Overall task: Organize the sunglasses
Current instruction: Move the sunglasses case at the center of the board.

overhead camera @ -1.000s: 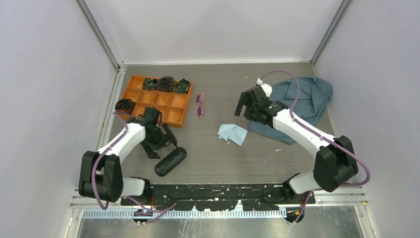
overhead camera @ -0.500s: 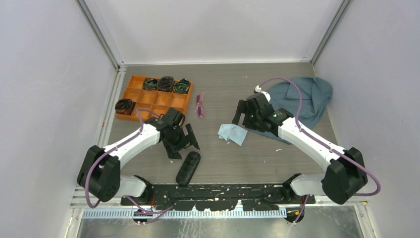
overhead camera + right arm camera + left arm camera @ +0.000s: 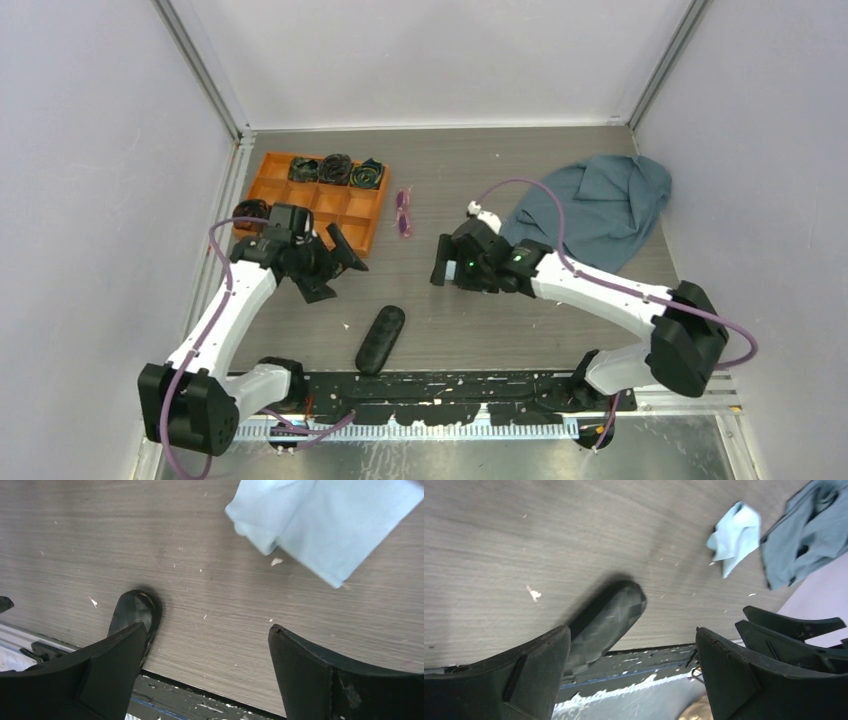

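Note:
The sunglasses [image 3: 403, 213], a folded pair with a thin purple-pink frame, lie on the table just right of the orange tray [image 3: 352, 238]. No gripper touches them, and neither wrist view shows them. The black case [image 3: 380, 338] lies shut near the front edge; it also shows in the left wrist view [image 3: 606, 622] and the right wrist view [image 3: 135, 612]. My left gripper [image 3: 333, 270] is open and empty, up and left of the case. My right gripper [image 3: 438, 263] is open and empty, hovering over the small light-blue cloth [image 3: 325, 525], which the arm hides in the top view.
The orange tray holds dark rolled items [image 3: 336, 170] in its back compartments and one at its left [image 3: 250, 211]. A large grey-blue cloth [image 3: 600, 205] lies at the right rear. The light-blue cloth also shows in the left wrist view [image 3: 734, 535].
The case slid right and turned more upright, then stayed. My left gripper swung right, then pulled back left away from it. My right gripper moved left and nearer, covering the light-blue cloth.

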Motion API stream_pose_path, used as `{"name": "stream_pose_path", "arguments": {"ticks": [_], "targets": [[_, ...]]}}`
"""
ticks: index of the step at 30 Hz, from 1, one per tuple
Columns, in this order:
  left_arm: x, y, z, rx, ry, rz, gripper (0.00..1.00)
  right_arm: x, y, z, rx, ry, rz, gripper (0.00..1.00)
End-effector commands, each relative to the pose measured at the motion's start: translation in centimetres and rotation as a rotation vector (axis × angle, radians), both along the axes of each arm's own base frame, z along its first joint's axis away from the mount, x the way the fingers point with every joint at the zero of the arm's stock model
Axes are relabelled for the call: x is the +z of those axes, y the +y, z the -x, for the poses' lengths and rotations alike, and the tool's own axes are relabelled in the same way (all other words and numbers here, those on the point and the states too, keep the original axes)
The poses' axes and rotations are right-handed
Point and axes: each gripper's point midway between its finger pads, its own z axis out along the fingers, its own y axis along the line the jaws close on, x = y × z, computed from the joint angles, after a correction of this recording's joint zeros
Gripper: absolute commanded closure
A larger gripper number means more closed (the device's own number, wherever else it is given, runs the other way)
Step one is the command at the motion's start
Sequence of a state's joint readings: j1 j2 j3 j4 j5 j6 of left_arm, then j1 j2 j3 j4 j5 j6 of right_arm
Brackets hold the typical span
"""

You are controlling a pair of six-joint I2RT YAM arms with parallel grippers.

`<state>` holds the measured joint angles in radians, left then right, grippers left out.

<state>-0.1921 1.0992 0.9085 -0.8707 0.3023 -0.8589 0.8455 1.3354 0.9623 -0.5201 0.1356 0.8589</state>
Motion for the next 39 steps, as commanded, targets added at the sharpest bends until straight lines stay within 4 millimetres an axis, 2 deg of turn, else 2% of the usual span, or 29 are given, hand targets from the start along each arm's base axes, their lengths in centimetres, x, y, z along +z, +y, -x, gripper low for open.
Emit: {"name": "stream_pose_path", "arguments": {"ticks": [1,4,6,11,15,16,18,22,24,27,29,32,34,39], "targets": [[-3.8,0.4,3.8,-0.03,0.141,-0.011,0.04,0.2,3.1,-0.2,-0.063,-0.019,-0.03,0.01],[-6.6,-1.7,5.8,-0.01,0.226,0.115,0.06,-1.0,2.9,0.4,-0.09,0.01,-0.007,0.01],[-7.8,-2.2,6.9,-0.001,0.244,0.128,0.06,-1.4,2.0,0.5,-0.113,0.008,0.017,0.01],[-8.2,-3.5,8.5,-0.024,0.22,0.132,0.07,-1.1,0.0,0.7,-0.156,-0.019,0.036,0.0],[-8.9,-5.6,8.7,-0.049,0.224,0.158,0.1,-1.0,0.2,1.0,-0.173,0.003,-0.023,0.0],[-9.2,-6.4,8.5,-0.044,0.232,0.174,0.1,-0.9,1.0,1.2,-0.165,0.022,-0.078,0.0],[-9.8,-8.3,7.9,-0.043,0.225,0.218,0.11,-1.1,1.1,1.5,-0.167,0.042,-0.12,0.0],[-10.0,-12.4,5.4,-0.088,0.18,0.233,0.11,-0.8,-0.5,1.6,-0.186,0.018,-0.074,0.0],[-9.5,-15.3,3.7,-0.136,0.156,0.288,0.11,-0.4,-1.3,1.4,-0.188,-0.007,-0.052,0.0],[-9.5,-17.6,1.7,-0.186,0.145,0.311,0.1,0.2,-1.7,1.3,-0.153,-0.046,-0.019,0.0],[-9.7,-17.9,0.5,-0.208,0.127,0.286,0.1,0.4,-1.9,1.3,-0.11,-0.069,0.01,0.0],[-9.2,-17.1,-1.0,-0.217,0.11,0.256,0.1,0.6,-2.2,1.1,-0.021,-0.126,0.056,0.0],[-8.8,-16.0,-1.4,-0.215,0.097,0.236,0.1,1.0,-2.7,0.9,0.007,-0.166,0.08,0.0],[-5.7,-12.4,-1.6,-0.227,0.028,0.132,0.09,1.1,-2.7,0.0,0.141,-0.278,0.16,0.01]]}}
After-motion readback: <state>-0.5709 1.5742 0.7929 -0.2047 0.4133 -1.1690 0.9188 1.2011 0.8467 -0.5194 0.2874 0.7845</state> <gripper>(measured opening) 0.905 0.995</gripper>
